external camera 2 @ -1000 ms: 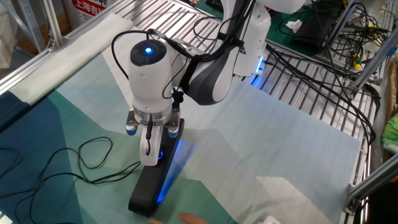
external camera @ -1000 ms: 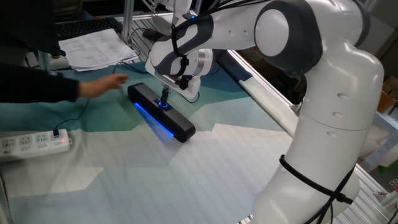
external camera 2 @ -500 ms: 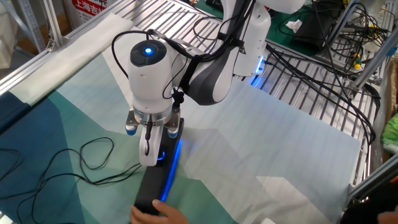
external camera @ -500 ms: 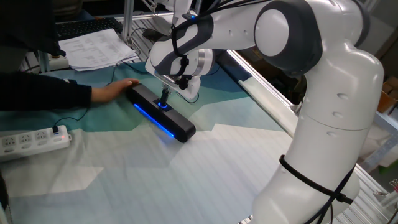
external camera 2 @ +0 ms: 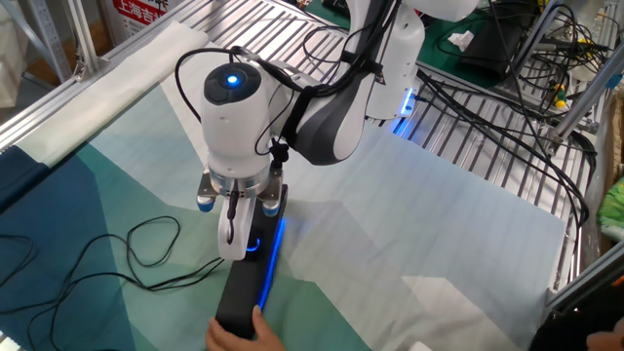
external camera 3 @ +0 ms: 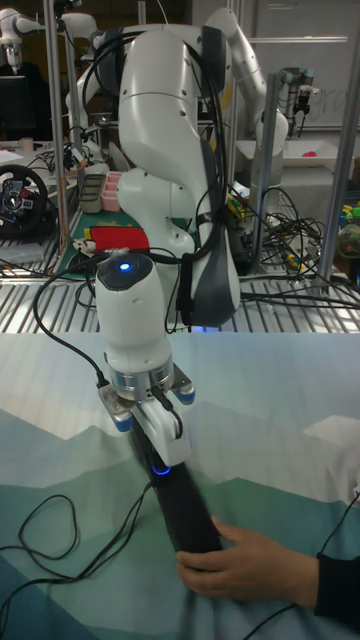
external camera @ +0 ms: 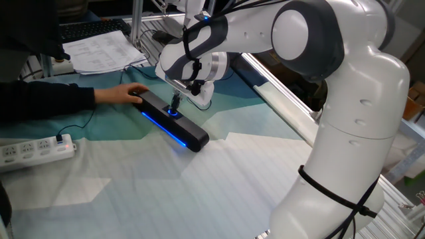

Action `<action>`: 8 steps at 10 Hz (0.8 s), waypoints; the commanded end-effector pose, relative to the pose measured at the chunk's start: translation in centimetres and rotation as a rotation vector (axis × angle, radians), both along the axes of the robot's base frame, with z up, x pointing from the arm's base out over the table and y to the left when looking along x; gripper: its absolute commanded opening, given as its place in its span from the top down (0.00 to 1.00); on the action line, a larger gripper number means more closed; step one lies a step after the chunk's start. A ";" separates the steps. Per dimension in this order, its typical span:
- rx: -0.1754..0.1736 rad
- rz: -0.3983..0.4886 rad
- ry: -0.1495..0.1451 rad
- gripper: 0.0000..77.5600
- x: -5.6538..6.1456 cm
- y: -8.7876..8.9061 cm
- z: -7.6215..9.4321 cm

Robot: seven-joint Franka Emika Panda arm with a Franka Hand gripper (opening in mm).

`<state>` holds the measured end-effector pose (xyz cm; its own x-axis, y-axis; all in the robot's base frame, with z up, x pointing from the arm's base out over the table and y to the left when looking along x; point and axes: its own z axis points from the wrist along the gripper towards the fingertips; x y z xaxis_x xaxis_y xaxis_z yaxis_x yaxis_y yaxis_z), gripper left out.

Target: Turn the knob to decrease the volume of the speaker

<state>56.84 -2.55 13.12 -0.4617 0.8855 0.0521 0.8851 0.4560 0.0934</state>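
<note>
The speaker [external camera: 188,135] is a long black bar with a blue glowing strip, lying diagonally on the teal and white cloth. It also shows in the other fixed view [external camera 2: 244,292] and the tall fixed view [external camera 3: 188,510]. The knob [external camera: 174,112] sits mid-bar inside a blue ring of light [external camera 3: 160,468]. My gripper [external camera: 176,105] points straight down with its fingers closed over the knob [external camera 2: 251,244], not gripping it. A person's hand [external camera: 126,94] presses on the speaker's far end [external camera 3: 245,565].
A white power strip [external camera: 36,151] lies at the left edge, with papers [external camera: 99,50] behind the person's arm. A thin black cable [external camera 2: 146,255] loops over the cloth beside the speaker. Metal rails [external camera 2: 468,146] border the cloth.
The person's hand reached in and now rests on the end of the speaker, which has shifted slightly. My gripper stays over the knob.
</note>
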 end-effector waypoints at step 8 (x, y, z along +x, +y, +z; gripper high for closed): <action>-0.043 -0.036 0.014 1.00 -0.1 -0.1 0.2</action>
<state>56.67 -2.64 13.24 -0.4306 0.9023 0.0215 0.9014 0.4288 0.0600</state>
